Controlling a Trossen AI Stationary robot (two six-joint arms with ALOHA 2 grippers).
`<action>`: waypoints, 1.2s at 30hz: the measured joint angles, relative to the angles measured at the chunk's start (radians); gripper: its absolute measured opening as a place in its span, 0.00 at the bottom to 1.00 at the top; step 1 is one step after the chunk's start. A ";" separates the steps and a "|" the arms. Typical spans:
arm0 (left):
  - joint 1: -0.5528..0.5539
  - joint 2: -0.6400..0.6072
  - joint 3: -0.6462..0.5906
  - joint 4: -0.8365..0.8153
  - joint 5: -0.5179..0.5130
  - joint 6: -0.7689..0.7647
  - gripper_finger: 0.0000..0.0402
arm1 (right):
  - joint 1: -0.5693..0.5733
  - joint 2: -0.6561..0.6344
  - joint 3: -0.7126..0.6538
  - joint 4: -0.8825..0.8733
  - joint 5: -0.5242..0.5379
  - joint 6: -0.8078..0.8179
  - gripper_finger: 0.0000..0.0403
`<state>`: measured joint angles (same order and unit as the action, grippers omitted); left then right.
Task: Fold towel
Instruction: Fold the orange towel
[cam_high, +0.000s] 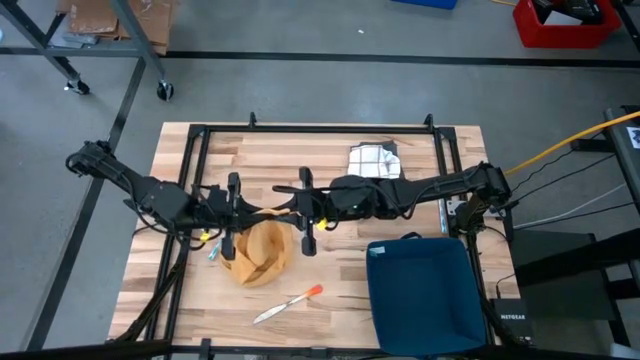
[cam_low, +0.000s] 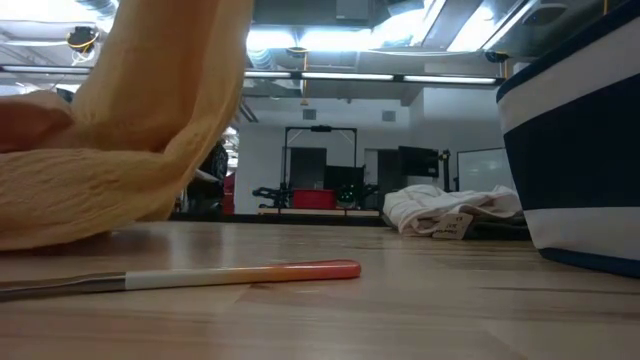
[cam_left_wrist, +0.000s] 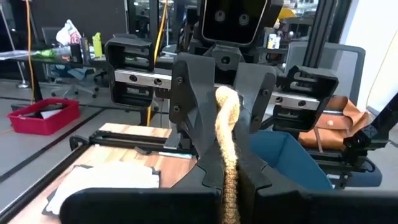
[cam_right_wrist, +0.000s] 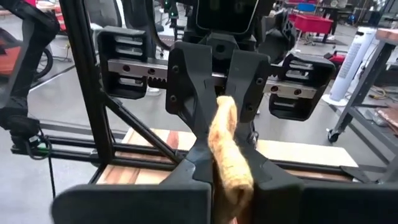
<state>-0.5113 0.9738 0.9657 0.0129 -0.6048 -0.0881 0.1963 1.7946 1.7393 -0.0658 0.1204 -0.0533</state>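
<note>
Fingers of both grippers pinch the same yellow towel (cam_high: 262, 250) from opposite sides: seen from above, the left gripper (cam_high: 232, 212) and the right gripper (cam_high: 305, 212) face each other over the middle of the wooden table (cam_high: 400, 200), with the towel hanging between and just below them in a loose bunch. Beside the towel lies an orange-handled knife (cam_high: 290, 303), a dark blue bin (cam_high: 425, 295) sits farther off, and a white cloth (cam_high: 374, 159) lies behind the right arm. At table height, the towel (cam_low: 130, 130) rises in a lifted fold while its lower part rests on the wood, with the knife (cam_low: 200, 277) just in front and the bin (cam_low: 575, 150) well apart. From the left wrist, a ridge of towel (cam_left_wrist: 227, 149) is clamped between that arm's own fingers, the opposing gripper closed on it too. From the right wrist, the towel (cam_right_wrist: 229, 155) is likewise squeezed between both pairs.
</note>
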 joint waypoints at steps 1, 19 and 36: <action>0.000 -0.001 0.000 0.003 0.002 0.007 0.00 | -0.001 -0.005 0.000 0.000 0.001 -0.001 0.06; 0.127 -0.018 0.002 0.306 -0.021 0.454 0.17 | 0.003 -0.163 0.112 -0.095 0.047 -0.077 0.00; 0.196 -0.022 0.000 0.012 -0.021 0.321 0.49 | -0.007 -0.152 0.448 -0.396 0.051 -0.110 0.00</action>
<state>-0.3151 0.9516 0.9661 0.0250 -0.6254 0.2334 0.1890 1.6423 2.1871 -0.4618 0.1714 -0.1633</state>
